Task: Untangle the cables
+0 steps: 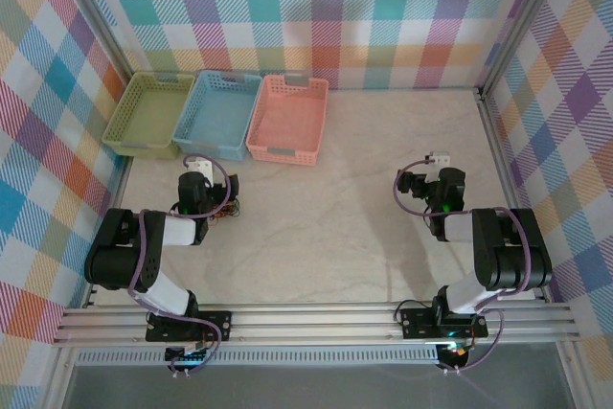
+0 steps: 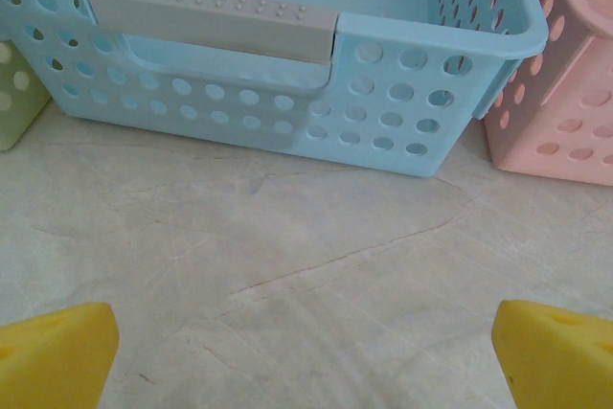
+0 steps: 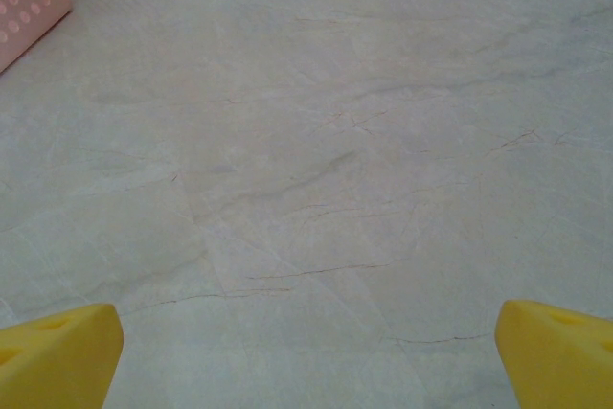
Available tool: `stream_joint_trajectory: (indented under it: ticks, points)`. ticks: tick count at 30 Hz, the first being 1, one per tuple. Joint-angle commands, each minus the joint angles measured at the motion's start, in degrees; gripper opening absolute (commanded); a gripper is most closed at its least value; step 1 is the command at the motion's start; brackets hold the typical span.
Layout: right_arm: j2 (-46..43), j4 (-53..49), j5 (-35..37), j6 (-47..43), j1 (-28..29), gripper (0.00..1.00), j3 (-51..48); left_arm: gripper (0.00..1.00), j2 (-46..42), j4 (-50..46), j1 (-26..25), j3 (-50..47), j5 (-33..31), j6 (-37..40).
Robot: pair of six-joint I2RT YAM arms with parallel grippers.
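The work looks to be at its very beginning, in my judgement. The small bunch of thin red and black cables (image 1: pixel 226 210) lies on the pale marble-patterned table (image 1: pixel 354 227), just beside the forearm of the left arm and on its inner side. From above it shows as one small dark clump. Whether any single wire is already free I cannot tell, because it is too small in this view.

The left gripper (image 2: pixel 306 356) has its yellow fingers (image 2: pixel 57 352) wide apart and holds nothing. It points at the light blue perforated plastic basket (image 2: pixel 431 31), with the pink plastic basket (image 2: pixel 565 122) to the right of it, so the bunch lies behind it, nearer to the arm bases.

The right gripper (image 3: pixel 306 356) is also spread wide and empty, over bare table, well apart from the bunch.

So nothing seems done yet. What is left, I think, is everything: to reach the clump, take it and pull the wires apart.
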Motion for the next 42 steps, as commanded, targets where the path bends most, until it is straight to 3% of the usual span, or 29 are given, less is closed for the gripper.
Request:
stream_joint_trajectory:
  ticks: [1, 5, 7, 8, 10, 12, 15, 19, 21, 23, 25, 31, 36, 42]
  points:
    - [-0.49, 1.06, -1.26, -0.54, 0.07, 1.0, 0.44, 1.0, -0.13, 0.57, 0.25, 0.62, 0.43, -0.35]
    - [-3.06, -3.76, 2.02, 0.64, 0.26, 1.0, 2.32, 1.0, -0.16, 0.45, 0.3, 0.78, 0.31, -0.32]
    - [-5.78, -7.53, 3.97, 1.16, 0.53, 1.0, 2.71, 1.0, -1.06, 0.02, -0.38, 0.62, -4.88, -1.65]
    - [-7.29, -8.8, 3.99, 1.2, 0.63, 1.0, 2.46, 1.0, -2.79, -0.99, -1.31, 0.66, -10.54, -2.69]
    - [-10.92, -12.37, 3.98, 1.41, 1.06, 1.0, 2.17, 1.0, -9.6, -12.52, -1.92, 3.55, -18.84, -5.89]
    - [-15.13, -14.42, 6.69, 2.66, 2.24, 1.0, 1.13, 1.0, -16.45, -22.56, -1.94, 7.47, -22.36, -8.97]
    - [-24.0, -15.58, 11.48, 6.4, 4.3, 1.0, -1.63, 1.0, -24.83, -29.13, -1.9, 10.15, -19.35, -14.62]
    - [-30.72, -16.92, 9.85, 9.93, 5.55, 1.0, -4.3, 1.0, -27.85, -39.49, -0.48, 16.54, -14.6, -21.29]
    - [-32.46, -15.83, 7.26, 11.39, 5.72, 1.0, -5.48, 1.0, -25.04, -48.47, 2.86, 23.2, -12.14, -27.98]
    - [-33.3, -15.79, 5.85, 11.93, 6.07, 0.98, -5.84, 1.0, -20.0, -54.64, 6.03, 29.72, -4.26, -29.1]
    - [-33.3, -15.87, 5.23, 12.69, 6.27, 0.97, -5.93, 1.0, -14.67, -59.47, 6.95, 35.77, -2.17, -29.02]
    - [-31.95, -16.32, 4.3, 11.46, 6.65, 0.96, -4.92, 1.0, 1.83, -66.93, 9.1, 50.56, 1.84, -25.6]
    - [-30.54, -16.68, 3.37, 10.9, 7.11, 0.95, -4.28, 0.96, 17.39, -78.95, 11.91, 70.36, 2.42, -19.88]
    - [-29.67, -16.64, 3.13, 10.21, 7.31, 0.96, -3.82, 0.96, 27.18, -84.6, 15.55, 83.65, 6.01, -15.49]
